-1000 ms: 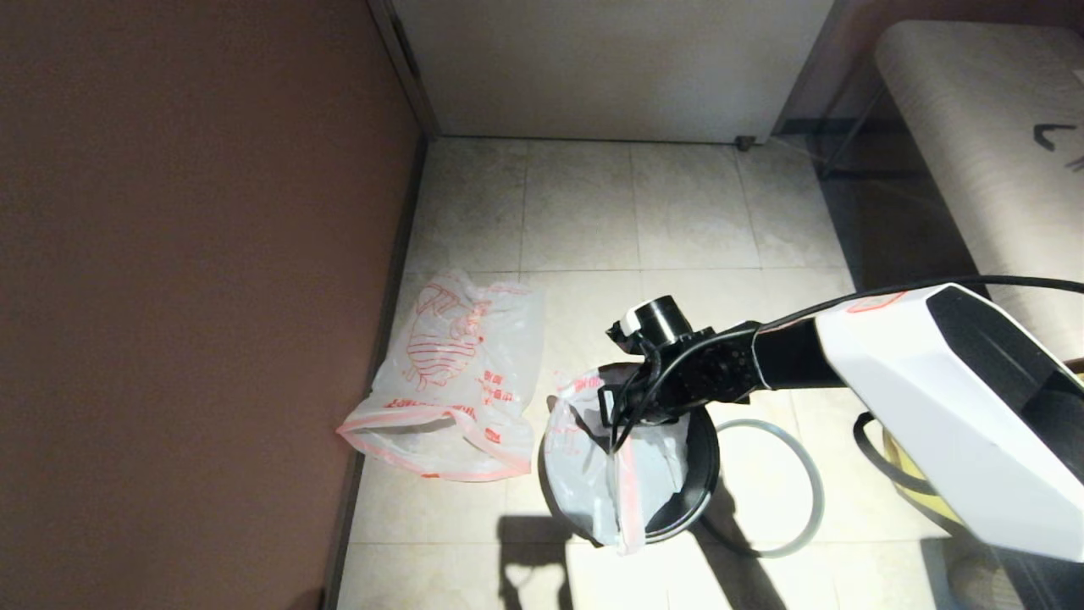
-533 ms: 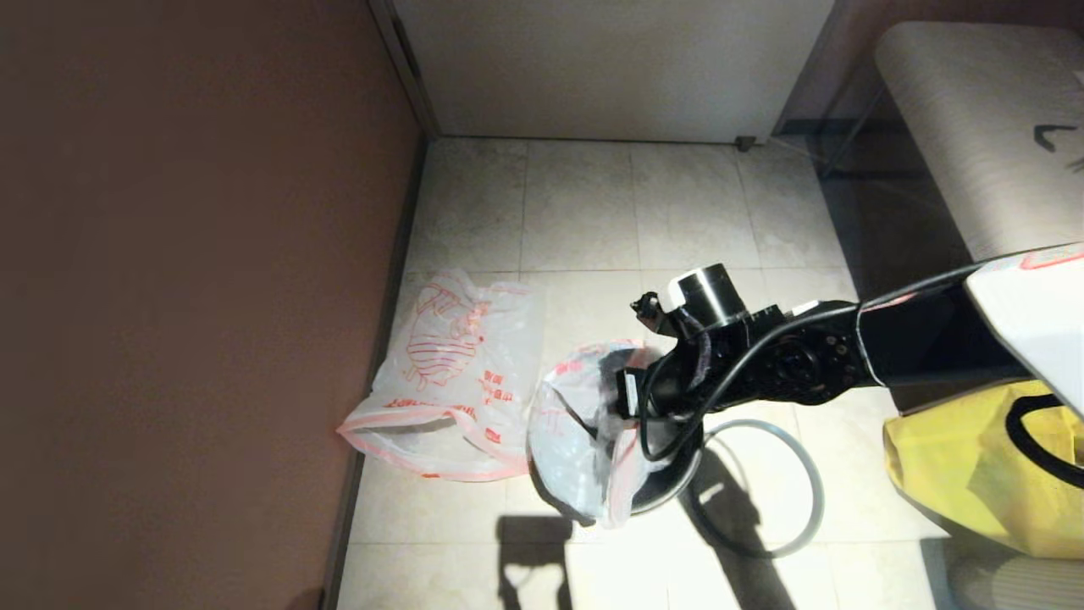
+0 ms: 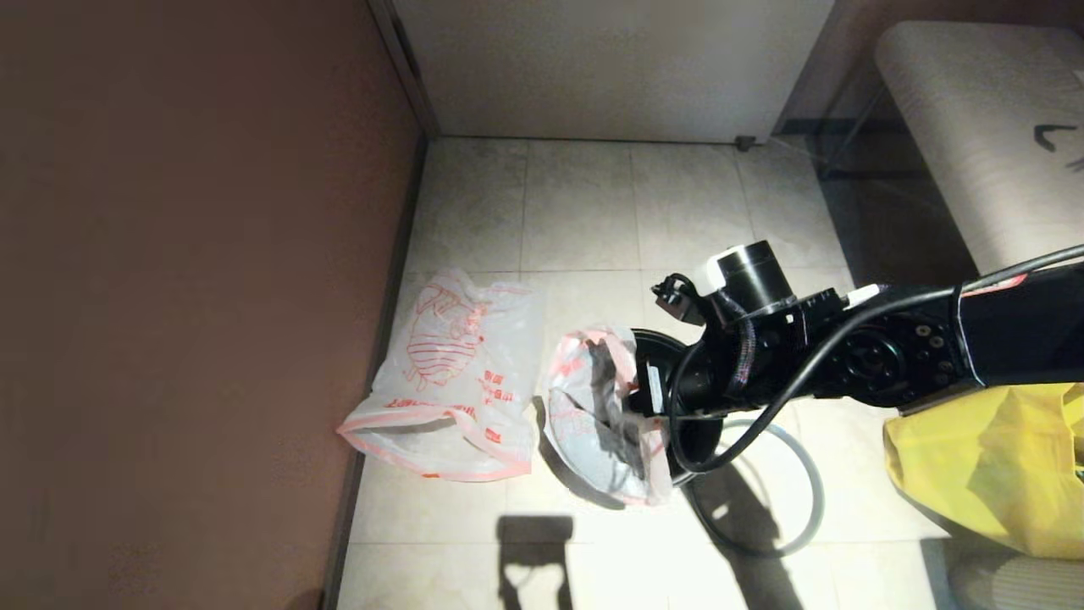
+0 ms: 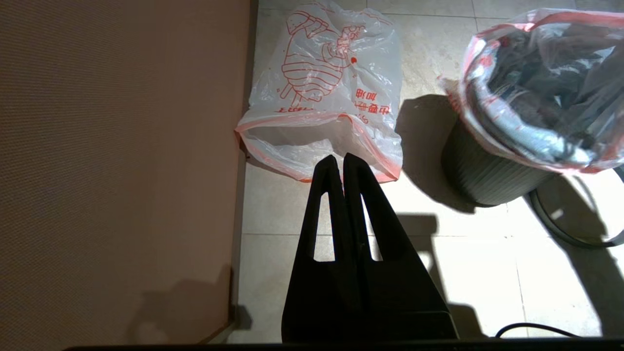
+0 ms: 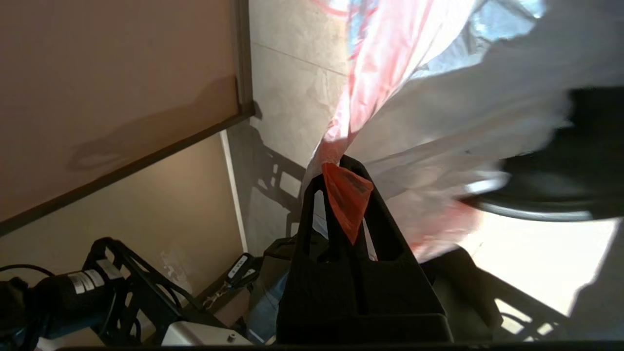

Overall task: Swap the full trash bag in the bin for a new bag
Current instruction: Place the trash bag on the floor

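- Right gripper [image 5: 341, 170]: clamped shut on pink-red edge of full trash bag [image 3: 597, 415], at bin [image 4: 487, 175] mouth.
- Bag body: hanging from pinch toward new bag [image 3: 453, 373], partly still in bin.
- Left gripper [image 4: 341, 163]: closed, empty, parked over the floor near new bag.

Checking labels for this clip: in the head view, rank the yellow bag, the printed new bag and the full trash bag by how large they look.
1. new bag, spread flat on the floor.
2. yellow bag, cut off by the picture's edge, so possibly bigger.
3. full trash bag, bunched and partly hidden behind the right gripper.
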Available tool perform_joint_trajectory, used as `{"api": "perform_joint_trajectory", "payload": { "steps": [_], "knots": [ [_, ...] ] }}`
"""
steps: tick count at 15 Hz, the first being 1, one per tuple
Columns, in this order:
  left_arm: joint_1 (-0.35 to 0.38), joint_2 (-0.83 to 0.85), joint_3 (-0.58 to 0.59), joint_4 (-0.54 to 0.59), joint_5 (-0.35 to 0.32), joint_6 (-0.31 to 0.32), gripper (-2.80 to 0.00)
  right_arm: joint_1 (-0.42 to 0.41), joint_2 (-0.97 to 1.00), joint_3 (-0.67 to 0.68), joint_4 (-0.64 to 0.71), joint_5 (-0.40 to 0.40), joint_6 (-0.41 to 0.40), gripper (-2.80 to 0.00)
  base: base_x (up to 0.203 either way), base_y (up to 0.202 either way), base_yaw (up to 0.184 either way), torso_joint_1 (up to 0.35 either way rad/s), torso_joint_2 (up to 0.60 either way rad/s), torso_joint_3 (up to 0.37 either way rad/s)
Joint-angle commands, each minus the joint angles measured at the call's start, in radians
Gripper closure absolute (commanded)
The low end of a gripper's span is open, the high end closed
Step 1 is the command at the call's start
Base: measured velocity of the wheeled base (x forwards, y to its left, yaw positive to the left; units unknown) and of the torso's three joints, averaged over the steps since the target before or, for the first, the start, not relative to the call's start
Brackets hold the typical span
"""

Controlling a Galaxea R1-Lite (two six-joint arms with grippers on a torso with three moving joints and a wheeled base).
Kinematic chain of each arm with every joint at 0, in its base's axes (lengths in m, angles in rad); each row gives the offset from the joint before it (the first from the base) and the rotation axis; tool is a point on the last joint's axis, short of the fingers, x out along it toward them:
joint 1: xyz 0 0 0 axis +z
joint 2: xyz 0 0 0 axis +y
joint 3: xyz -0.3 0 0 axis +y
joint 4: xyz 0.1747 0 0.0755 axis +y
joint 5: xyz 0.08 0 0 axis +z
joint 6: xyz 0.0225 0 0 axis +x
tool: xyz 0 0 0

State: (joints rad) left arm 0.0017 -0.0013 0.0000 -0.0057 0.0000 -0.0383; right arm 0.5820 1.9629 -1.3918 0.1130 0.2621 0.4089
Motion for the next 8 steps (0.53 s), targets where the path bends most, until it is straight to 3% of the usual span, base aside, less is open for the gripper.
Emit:
{"api": "perform_joint_trajectory", "payload": {
  "steps": [1,8],
  "knots": [
    [0.001,0.0,0.0,0.0,0.0,0.0,0.0,0.001,-0.031,0.008,0.005,0.002,0.002,0.0,0.0,0.0,0.0,0.0,0.0,0.0],
    [0.001,0.0,0.0,0.0,0.0,0.0,0.0,0.026,-0.141,0.068,0.007,-0.007,0.002,0.0,0.0,0.0,0.0,0.0,0.0,0.0]
  ]
}}
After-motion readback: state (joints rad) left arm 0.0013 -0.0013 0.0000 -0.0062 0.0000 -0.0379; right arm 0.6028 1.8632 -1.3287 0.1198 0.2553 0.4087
